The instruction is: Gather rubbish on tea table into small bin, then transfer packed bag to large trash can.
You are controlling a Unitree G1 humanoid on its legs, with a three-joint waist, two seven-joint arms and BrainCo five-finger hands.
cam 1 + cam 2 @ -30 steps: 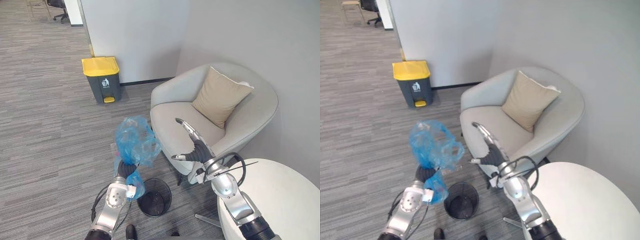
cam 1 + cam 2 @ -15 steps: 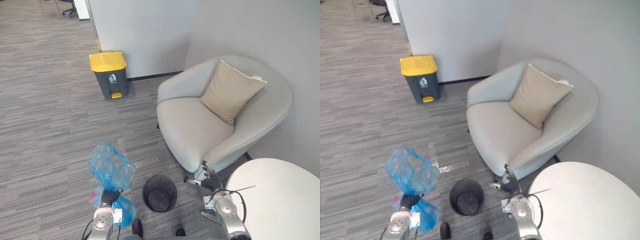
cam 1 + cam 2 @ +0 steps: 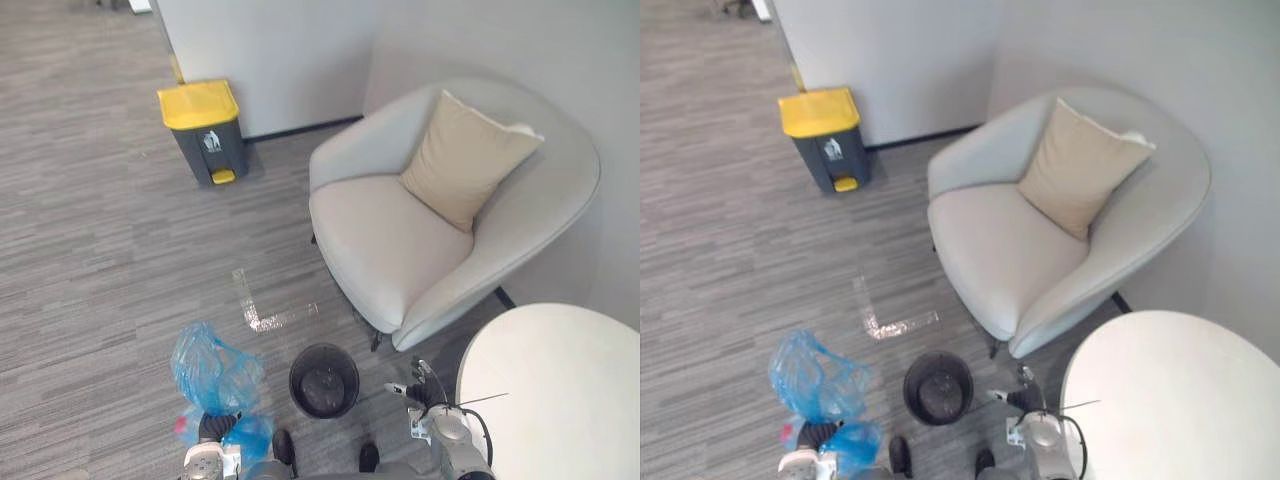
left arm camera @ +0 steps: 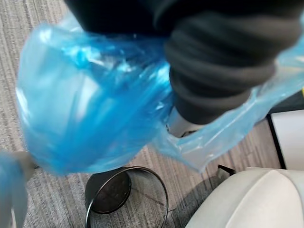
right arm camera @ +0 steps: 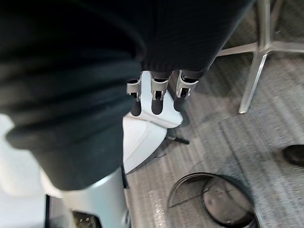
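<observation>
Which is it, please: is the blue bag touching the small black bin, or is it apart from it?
Apart. The right eye view shows a strip of carpet between the blue bag and the small black bin.

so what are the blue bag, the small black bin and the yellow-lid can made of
The blue bag: thin plastic film, translucent, crinkled, glossy highlights. The small black bin: apparently metal wire mesh, matt black; the floor shows through its wall. The yellow-lid can: likely moulded hard plastic, smooth, grey body, yellow lid.
</observation>
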